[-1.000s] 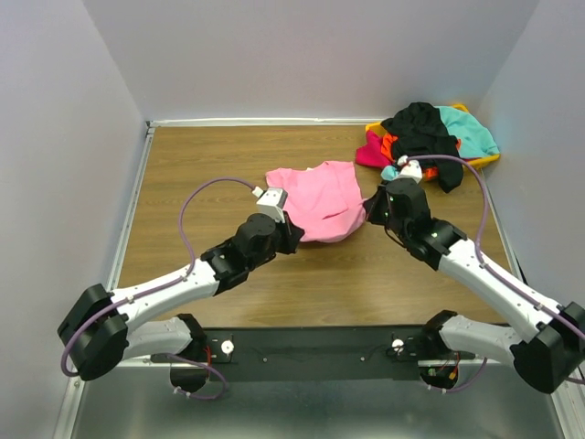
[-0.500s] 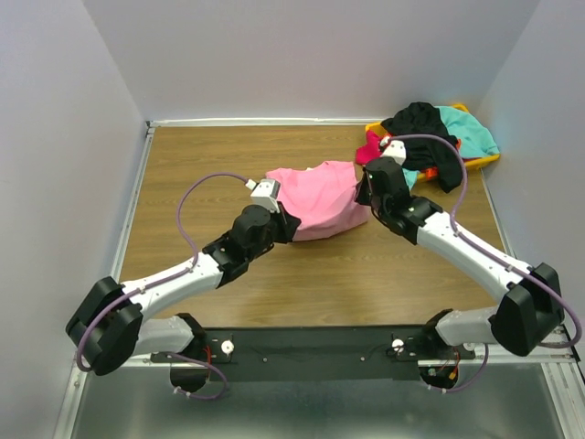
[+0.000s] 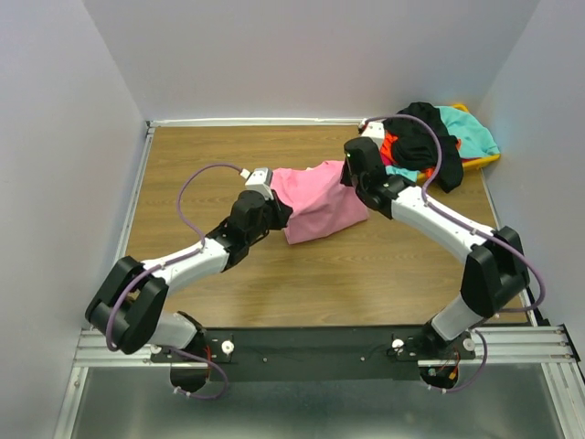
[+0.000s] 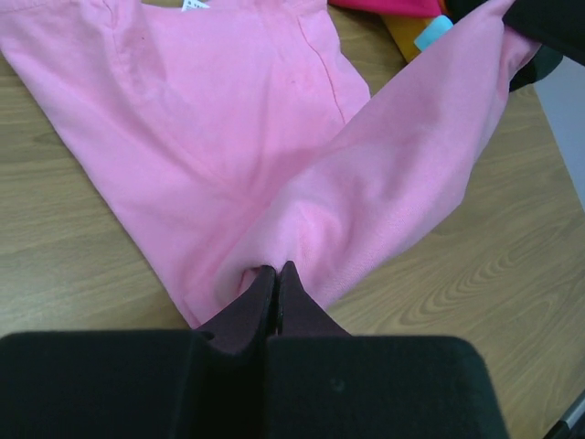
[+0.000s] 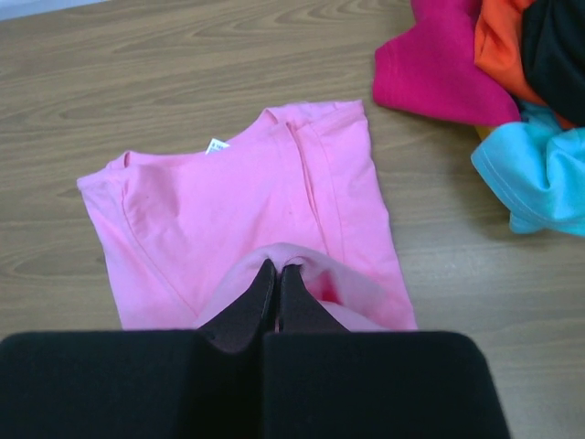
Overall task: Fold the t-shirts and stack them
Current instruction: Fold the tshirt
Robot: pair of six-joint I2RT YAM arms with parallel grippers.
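Note:
The bright pink t-shirt (image 3: 320, 203) lies half folded on the wooden table. It also shows in the left wrist view (image 4: 238, 137) and the right wrist view (image 5: 247, 210). My left gripper (image 4: 276, 271) is shut on a lifted fold of its lower edge, at the shirt's left side (image 3: 277, 212). My right gripper (image 5: 279, 267) is shut on another fold of the pink cloth, held above the shirt's far right part (image 3: 352, 174). Black (image 3: 422, 128), teal (image 3: 468, 128), orange-red (image 3: 393, 146) and magenta (image 5: 439, 73) t-shirts lie heaped at the back right.
A yellow bin (image 3: 484, 161) sits under the heap in the back right corner. Grey walls close the table on the left, far and right sides. Bare wood (image 3: 201, 155) lies left of the pink shirt and in front of it.
Both grippers have moved away from the arm bases, carrying the shirt's near edge up and over towards its collar. The pink shirt now looks shorter and doubled over.

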